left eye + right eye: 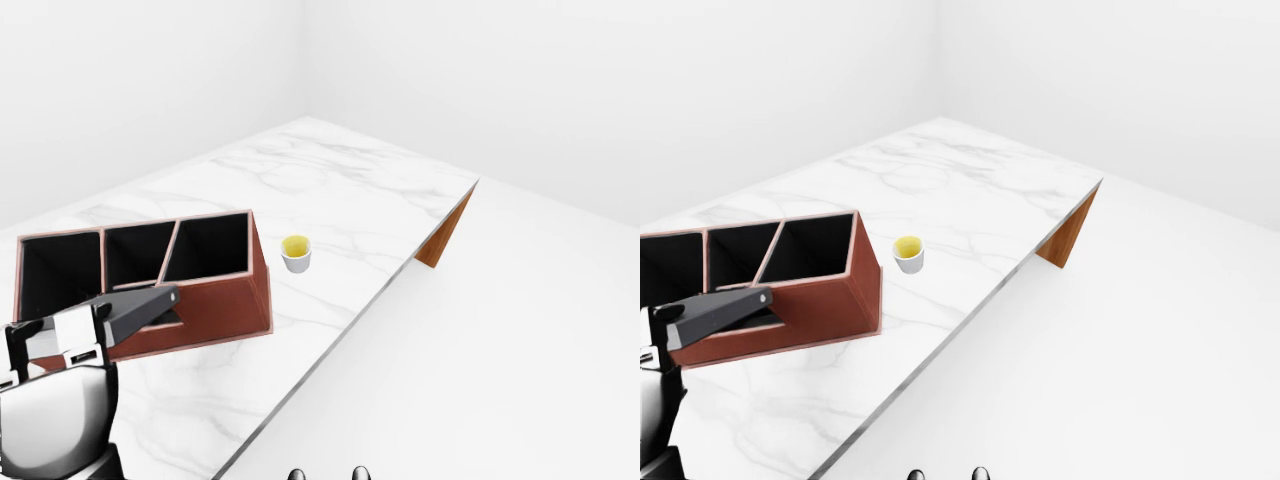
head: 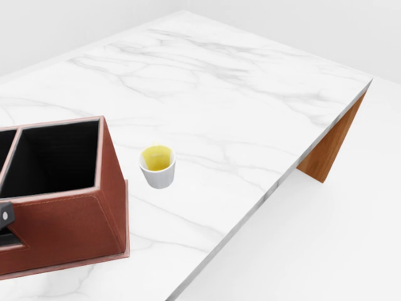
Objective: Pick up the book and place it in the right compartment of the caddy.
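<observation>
The brown caddy [image 1: 225,300] stands on the marble table with three dark open compartments; its right compartment [image 1: 208,245] is empty. My left hand [image 1: 62,338] comes in at the lower left and holds no book. It is just before the caddy's near wall, below the middle compartment in the left-eye view. The hand also shows in the right-eye view [image 1: 720,312]. Two small black tips [image 1: 327,474] at the bottom edge may belong to my right hand; its state does not show.
A small white cup [image 2: 157,167] with a yellow inside stands on the table just right of the caddy. The marble table's [image 1: 330,190] long edge runs diagonally from the bottom centre to the upper right, with a brown leg [image 1: 446,240] under the far corner. White floor lies beyond.
</observation>
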Available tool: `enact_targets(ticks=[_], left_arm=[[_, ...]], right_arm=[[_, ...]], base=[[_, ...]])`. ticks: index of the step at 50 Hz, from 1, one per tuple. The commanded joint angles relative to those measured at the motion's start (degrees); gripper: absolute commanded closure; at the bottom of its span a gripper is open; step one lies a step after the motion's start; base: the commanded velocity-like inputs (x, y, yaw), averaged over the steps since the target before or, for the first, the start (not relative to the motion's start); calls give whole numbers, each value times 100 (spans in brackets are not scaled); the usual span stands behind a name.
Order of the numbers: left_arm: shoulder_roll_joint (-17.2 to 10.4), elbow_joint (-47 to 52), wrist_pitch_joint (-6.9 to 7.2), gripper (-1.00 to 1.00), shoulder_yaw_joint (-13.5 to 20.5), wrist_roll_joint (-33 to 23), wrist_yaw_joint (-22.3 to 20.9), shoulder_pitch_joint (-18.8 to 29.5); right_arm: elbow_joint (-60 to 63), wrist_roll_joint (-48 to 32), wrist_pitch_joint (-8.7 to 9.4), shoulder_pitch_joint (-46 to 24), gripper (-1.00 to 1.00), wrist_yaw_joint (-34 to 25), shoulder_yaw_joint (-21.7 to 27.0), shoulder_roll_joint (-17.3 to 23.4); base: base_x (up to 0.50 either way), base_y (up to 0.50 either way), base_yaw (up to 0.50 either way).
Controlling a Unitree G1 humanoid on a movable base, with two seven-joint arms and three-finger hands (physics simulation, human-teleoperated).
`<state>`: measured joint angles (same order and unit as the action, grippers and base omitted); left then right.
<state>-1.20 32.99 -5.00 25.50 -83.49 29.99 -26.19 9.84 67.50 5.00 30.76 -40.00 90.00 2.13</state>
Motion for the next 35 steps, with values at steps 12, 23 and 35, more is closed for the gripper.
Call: enact_targets(ticks=[12,23,35], left_arm=[[393,563,0,100,1132,833,1,571],[374,833,0,100,1187,1301,1,870],[68,1029,0,100,308,878,1,1499]], right_arm=[[7,-23,0,-10,-100,0,0,-4],[-1,-50,0,-10,-100,0,0,-9],[14,-39,0,-10,-100,0,0,-5]], base=[[0,0,0],[0,0,0],[0,0,0]])
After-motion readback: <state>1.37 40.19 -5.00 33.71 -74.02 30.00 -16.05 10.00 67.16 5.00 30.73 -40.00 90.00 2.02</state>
